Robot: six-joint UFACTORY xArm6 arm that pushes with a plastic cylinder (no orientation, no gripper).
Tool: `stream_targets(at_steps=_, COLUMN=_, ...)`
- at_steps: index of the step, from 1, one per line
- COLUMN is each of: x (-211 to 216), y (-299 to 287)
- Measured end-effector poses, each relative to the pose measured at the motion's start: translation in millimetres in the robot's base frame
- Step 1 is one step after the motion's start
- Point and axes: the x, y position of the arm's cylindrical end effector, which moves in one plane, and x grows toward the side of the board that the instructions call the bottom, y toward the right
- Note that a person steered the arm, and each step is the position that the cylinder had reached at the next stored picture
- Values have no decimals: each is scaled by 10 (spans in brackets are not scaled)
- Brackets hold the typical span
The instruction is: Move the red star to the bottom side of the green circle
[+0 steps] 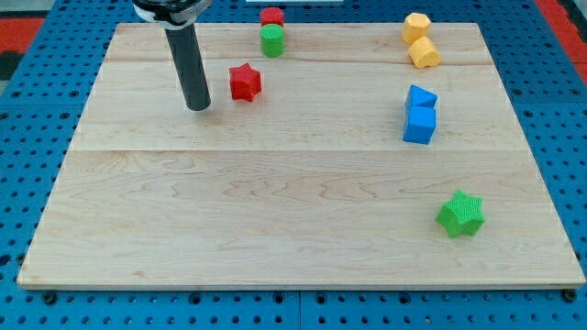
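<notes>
The red star [245, 82] lies on the wooden board [275, 202] near the view's top, left of centre. The green circle [272, 40] stands above and slightly right of it, apart from it, close to the board's top edge. My tip [198, 107] rests on the board just left of the red star and a little lower, with a small gap between them. The dark rod rises from the tip toward the view's top left.
A red block [271, 16] sits right behind the green circle at the top edge. Two yellow blocks [419, 40] lie at the top right. Two blue blocks [420, 114] sit together at the right. A green star [460, 214] lies at the lower right.
</notes>
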Motion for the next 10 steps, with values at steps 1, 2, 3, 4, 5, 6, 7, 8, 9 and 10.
stream_targets(at_steps=1, x=194, y=563)
stream_targets(at_steps=2, x=-215, y=766)
stream_targets(at_steps=3, x=-311, y=627)
stream_targets(at_steps=4, x=-283, y=65)
stream_targets(at_steps=5, x=-489, y=-192)
stream_targets(at_steps=6, x=-499, y=139)
stream_targets(at_steps=7, x=-385, y=449)
stream_targets(at_steps=8, x=-392, y=588)
stream_targets(at_steps=9, x=-639, y=738)
stream_targets(at_steps=10, x=402, y=647)
